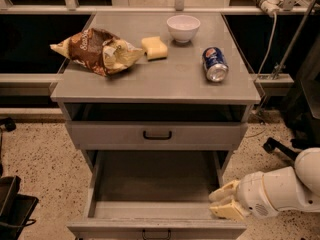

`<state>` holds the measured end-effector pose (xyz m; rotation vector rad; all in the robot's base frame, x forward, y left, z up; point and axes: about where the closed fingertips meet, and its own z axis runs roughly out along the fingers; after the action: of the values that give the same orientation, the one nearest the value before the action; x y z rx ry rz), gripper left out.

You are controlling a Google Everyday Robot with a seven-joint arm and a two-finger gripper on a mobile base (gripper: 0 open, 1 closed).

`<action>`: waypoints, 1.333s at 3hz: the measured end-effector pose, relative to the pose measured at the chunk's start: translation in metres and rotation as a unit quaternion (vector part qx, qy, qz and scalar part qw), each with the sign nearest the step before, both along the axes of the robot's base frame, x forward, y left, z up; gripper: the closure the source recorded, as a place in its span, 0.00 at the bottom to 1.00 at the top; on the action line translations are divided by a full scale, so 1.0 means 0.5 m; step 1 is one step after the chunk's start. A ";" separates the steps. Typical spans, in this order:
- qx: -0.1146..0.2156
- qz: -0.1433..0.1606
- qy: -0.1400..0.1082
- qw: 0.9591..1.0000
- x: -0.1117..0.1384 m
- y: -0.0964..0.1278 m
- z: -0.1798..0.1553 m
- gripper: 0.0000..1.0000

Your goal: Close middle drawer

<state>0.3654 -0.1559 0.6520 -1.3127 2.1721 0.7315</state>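
At front-rt corner of open middle drawer [150, 184], gripper [223, 201] sits w/ fingers parted, empty.

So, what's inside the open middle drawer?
The middle drawer shows only its bare grey floor, with no items visible. Its rear is hidden in shadow under the top drawer, and the gripper covers its front corner on the view's right.
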 end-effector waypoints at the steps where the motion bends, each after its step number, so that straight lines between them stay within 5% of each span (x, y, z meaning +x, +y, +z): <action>1: 0.000 0.000 0.000 1.000 0.000 0.000 0.000 0.88; 2: 0.019 -0.005 -0.001 1.000 -0.001 -0.004 -0.050 1.00; 3: 0.072 -0.026 -0.016 0.997 0.015 -0.016 -0.135 1.00; 4: 0.110 -0.043 0.002 0.993 0.020 -0.008 -0.277 1.00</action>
<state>0.3756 -0.1599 0.5133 -1.1005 2.0681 0.9108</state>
